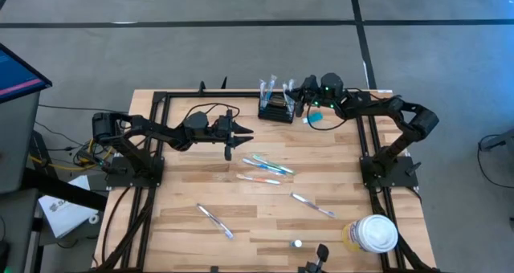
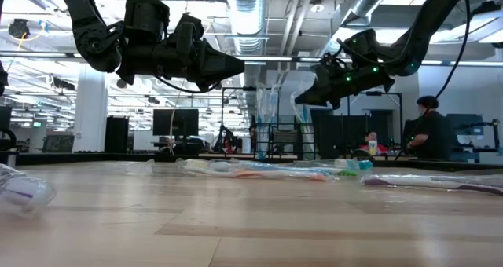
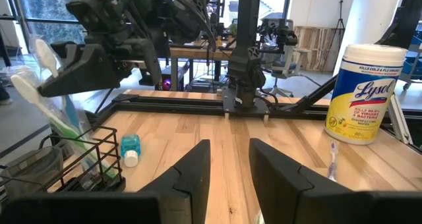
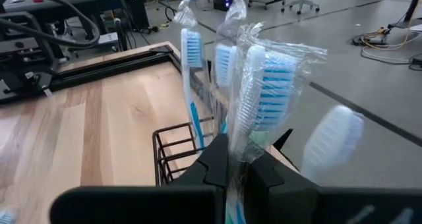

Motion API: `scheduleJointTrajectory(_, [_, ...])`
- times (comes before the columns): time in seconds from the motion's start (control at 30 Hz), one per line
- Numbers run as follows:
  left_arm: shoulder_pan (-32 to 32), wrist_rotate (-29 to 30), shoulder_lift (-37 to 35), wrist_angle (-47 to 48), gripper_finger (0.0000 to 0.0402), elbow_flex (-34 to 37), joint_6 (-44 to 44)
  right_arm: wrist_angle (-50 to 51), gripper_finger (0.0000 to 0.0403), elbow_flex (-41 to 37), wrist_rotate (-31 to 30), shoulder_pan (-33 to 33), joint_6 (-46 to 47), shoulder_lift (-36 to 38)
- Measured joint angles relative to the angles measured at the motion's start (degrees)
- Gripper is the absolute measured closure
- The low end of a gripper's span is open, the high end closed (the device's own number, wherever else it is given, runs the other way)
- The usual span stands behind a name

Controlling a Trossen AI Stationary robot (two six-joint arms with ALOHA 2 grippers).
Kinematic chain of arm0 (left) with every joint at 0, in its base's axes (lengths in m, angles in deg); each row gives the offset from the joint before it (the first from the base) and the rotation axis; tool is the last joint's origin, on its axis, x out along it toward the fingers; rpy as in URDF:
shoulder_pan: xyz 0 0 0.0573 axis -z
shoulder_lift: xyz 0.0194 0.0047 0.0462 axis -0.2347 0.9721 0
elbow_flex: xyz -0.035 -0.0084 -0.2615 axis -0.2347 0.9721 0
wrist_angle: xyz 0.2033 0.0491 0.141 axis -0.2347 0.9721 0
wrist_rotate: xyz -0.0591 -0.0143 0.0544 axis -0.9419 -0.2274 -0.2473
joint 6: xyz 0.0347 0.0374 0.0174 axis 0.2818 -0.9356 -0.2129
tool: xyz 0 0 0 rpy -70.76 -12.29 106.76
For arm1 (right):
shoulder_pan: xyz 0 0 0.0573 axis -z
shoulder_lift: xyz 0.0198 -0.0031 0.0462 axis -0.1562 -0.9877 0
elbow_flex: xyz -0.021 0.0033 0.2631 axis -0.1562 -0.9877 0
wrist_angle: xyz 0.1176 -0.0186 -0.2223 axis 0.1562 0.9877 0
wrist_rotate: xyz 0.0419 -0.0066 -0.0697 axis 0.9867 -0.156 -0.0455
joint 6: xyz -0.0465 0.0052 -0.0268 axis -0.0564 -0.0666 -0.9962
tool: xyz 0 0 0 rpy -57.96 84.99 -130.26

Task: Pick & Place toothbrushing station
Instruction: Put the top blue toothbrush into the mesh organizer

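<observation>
The toothbrushing station, a small black wire holder, stands at the table's far edge with wrapped toothbrushes upright in it. My right gripper is right beside the holder, on its right, and is shut on one wrapped toothbrush. My left gripper hovers open above the table, left of and nearer than the holder, with nothing between its fingers. My right gripper pinches the wrapped toothbrush just below its bristle head between its two fingers. The fingers come nearly level from the table's right, lying across the brush. The brush stands upright, head up. The fingers hide its lower end.
A small blue tube lies beside the holder. Loose wrapped toothbrushes lie mid-table and near the front left. A white-lidded yellow wipes tub stands at the near right corner. People stand beyond the table.
</observation>
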Motion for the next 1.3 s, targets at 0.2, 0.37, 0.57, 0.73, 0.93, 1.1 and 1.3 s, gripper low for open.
scheduleJointTrajectory(0.2, [0.0,0.0,0.0,0.0,0.0302,0.0,0.0,1.1,0.0389,-0.6,-0.3,0.0,-0.3,0.0])
scheduleJointTrajectory(0.37, [0.0,0.0,0.0,0.0,0.0302,0.0,0.0,1.2,0.0389,-1.3,-1.3,0.0,-0.4,0.0])
scheduleJointTrajectory(0.57, [0.0,0.0,0.0,0.0,0.0302,0.0,0.0,-2.0,0.039,-1.4,-1.5,-0.7,-0.4,-3.1])
scheduleJointTrajectory(0.73, [0.0,0.0,0.0,0.0,0.0302,0.0,0.0,-6.1,0.0387,-1.2,-1.4,0.0,0.3,-5.9])
scheduleJointTrajectory(0.93, [0.0,0.0,0.0,0.0,0.0302,0.0,0.0,-5.1,0.0357,-1.3,-1.3,0.3,1.1,-5.2])
scheduleJointTrajectory(1.1, [0.0,0.0,0.0,0.0,0.0302,0.0,0.0,-4.1,0.0348,-1.3,0.3,0.0,1.0,-4.1])
scheduleJointTrajectory(1.3, [0.0,0.0,0.0,0.0,0.0302,0.0,0.0,-3.8,0.0347,-1.3,0.3,0.4,0.7,-4.1])
